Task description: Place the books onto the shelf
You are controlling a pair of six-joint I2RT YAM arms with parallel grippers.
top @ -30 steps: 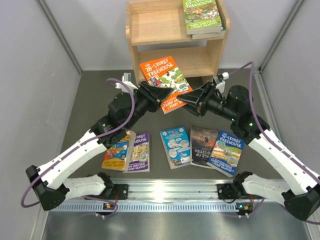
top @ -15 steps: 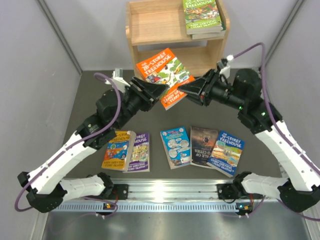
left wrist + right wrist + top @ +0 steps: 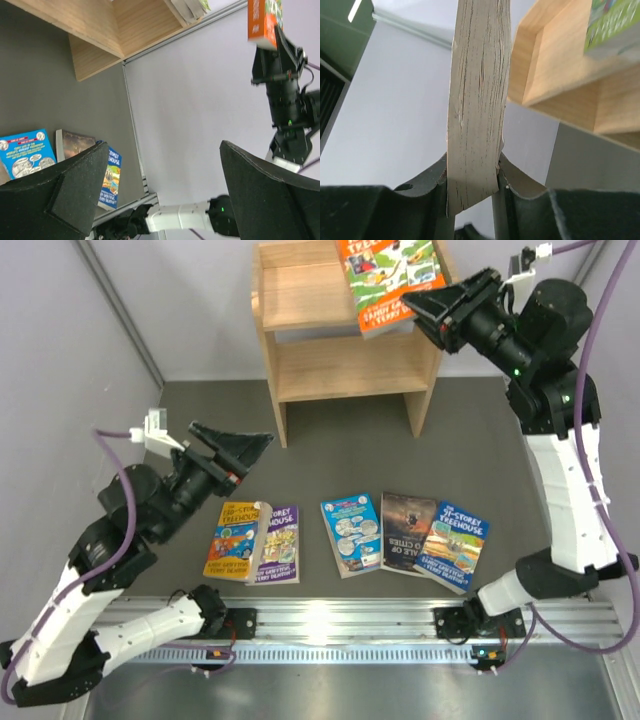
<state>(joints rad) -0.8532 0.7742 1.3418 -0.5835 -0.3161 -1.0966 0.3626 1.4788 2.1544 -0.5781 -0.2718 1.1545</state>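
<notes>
My right gripper (image 3: 428,302) is shut on the edge of an orange book (image 3: 385,272) and holds it over the right side of the wooden shelf's (image 3: 310,295) top. In the right wrist view the book's page edge (image 3: 477,100) stands clamped between the fingers of my right gripper (image 3: 472,172), with a green book (image 3: 615,25) lying on the shelf (image 3: 555,65) beyond. My left gripper (image 3: 232,447) hangs open and empty over the table's left side, far from the shelf. Its view shows the left gripper (image 3: 165,192) wide apart and the orange book (image 3: 262,22) in the distance.
Several books lie in a row on the dark table near the arm bases: a yellow one (image 3: 232,538), a purple one (image 3: 277,543), a light blue one (image 3: 351,532), a dark one (image 3: 405,531) and a blue one (image 3: 452,545). Grey walls close in both sides.
The right gripper has carried the orange book up from in front of the shelf to over its top. The left gripper has let go of it, opened wide and drawn back to the left.
</notes>
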